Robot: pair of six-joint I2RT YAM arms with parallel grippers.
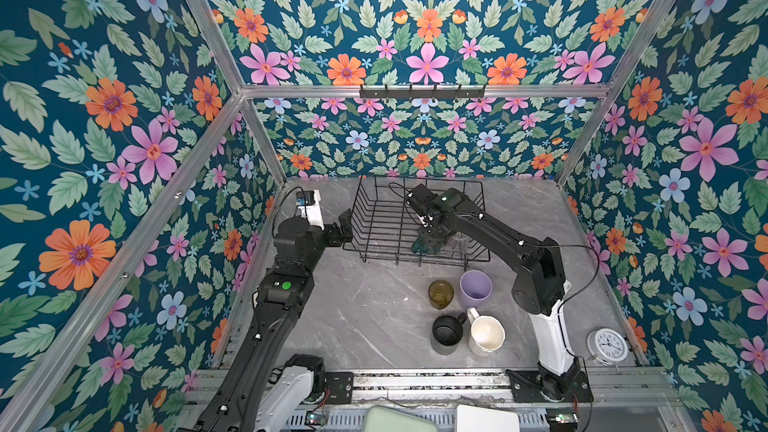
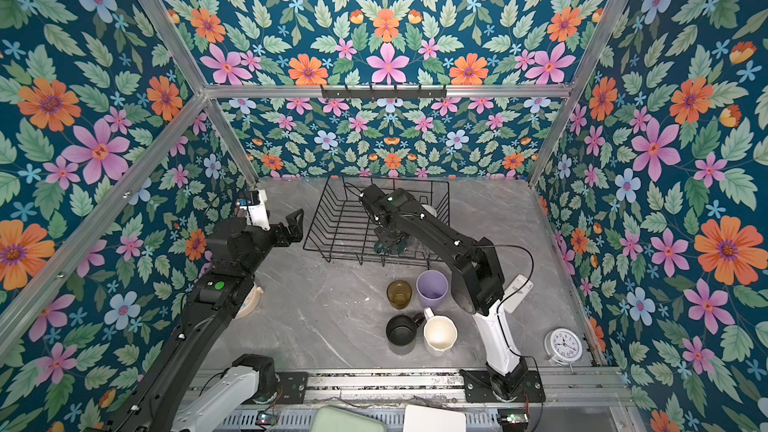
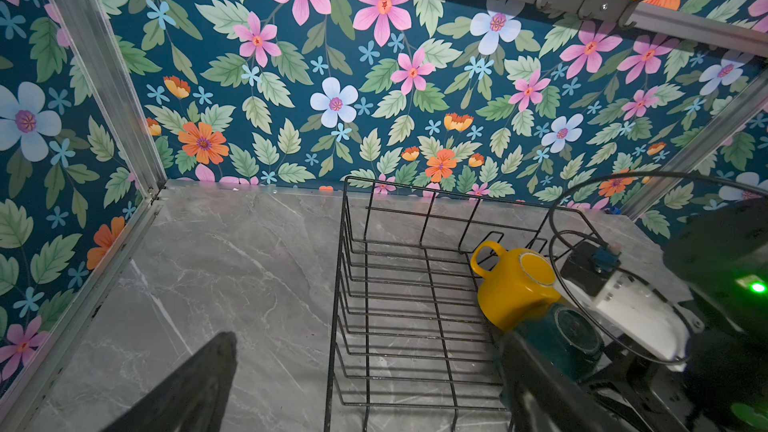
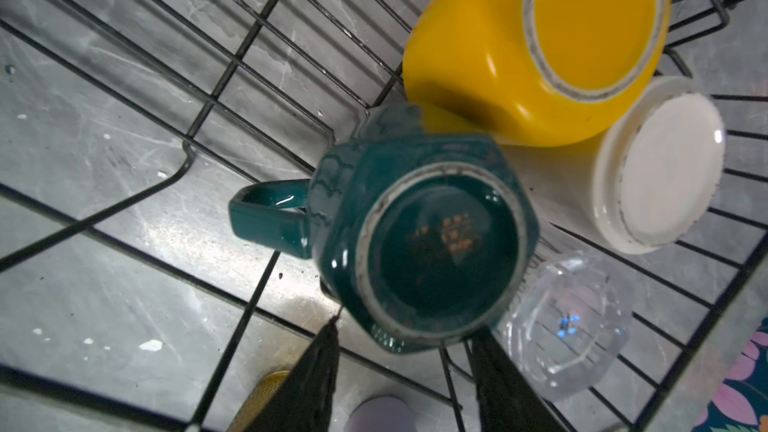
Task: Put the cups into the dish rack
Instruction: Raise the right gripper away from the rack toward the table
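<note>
The black wire dish rack (image 1: 374, 218) stands at the back of the table. In it, bottoms up, are a dark-green mug (image 4: 436, 243), a yellow mug (image 4: 519, 76), a white mug (image 4: 660, 168) and a clear glass (image 4: 573, 326). My right gripper (image 4: 403, 332) hangs over the rack's front edge. Its jaws stand apart, their tips at the green mug's near edge, gripping nothing. On the table in front stand an amber glass (image 1: 440, 293), a lilac tumbler (image 1: 476, 288), a black mug (image 1: 448, 330) and a white mug (image 1: 486, 335). My left gripper (image 1: 345, 228) is wide open, just left of the rack.
A round white alarm clock (image 1: 609, 344) sits at the front right corner. A black hook rail (image 1: 422, 92) hangs on the back wall. A pale round thing (image 2: 251, 303) shows partly behind the left arm. A white flat device (image 2: 517, 292) lies behind the right arm.
</note>
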